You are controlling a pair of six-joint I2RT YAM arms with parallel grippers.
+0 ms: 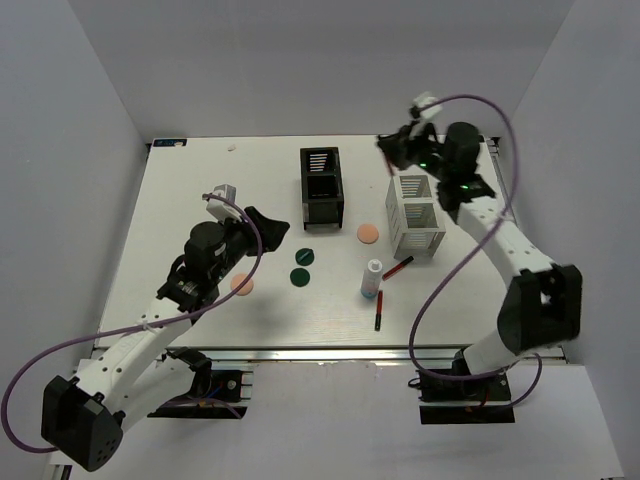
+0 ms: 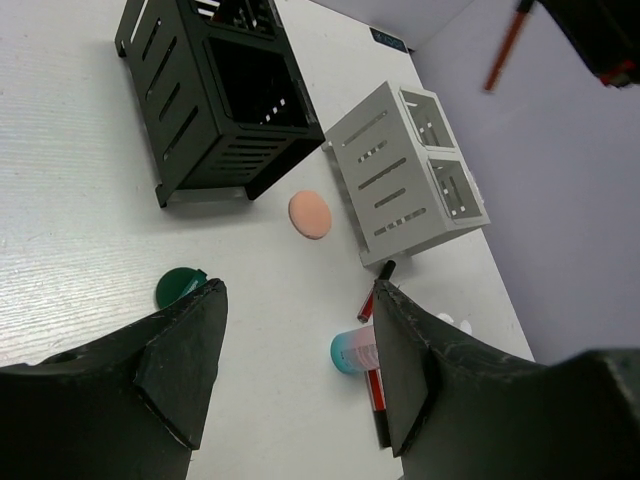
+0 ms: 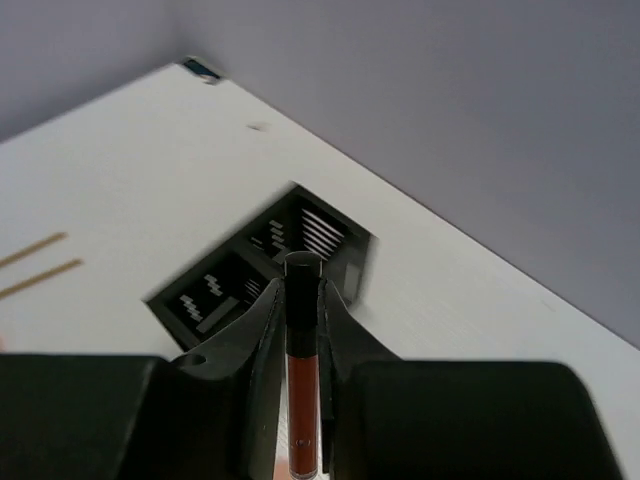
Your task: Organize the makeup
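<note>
Makeup tube (image 3: 302,380), slim, red-and-black, pinched in right gripper (image 3: 303,300); left gripper (image 2: 300,295) spread wide.

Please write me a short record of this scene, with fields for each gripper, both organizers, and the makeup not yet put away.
left gripper: open, empty
right gripper: shut on dark red tube, raised beside white organizer
white organizer: on the right of the table
black organizer: centre, apart from the white one
loose makeup: green discs, peach puff, white bottle, red tubes
</note>
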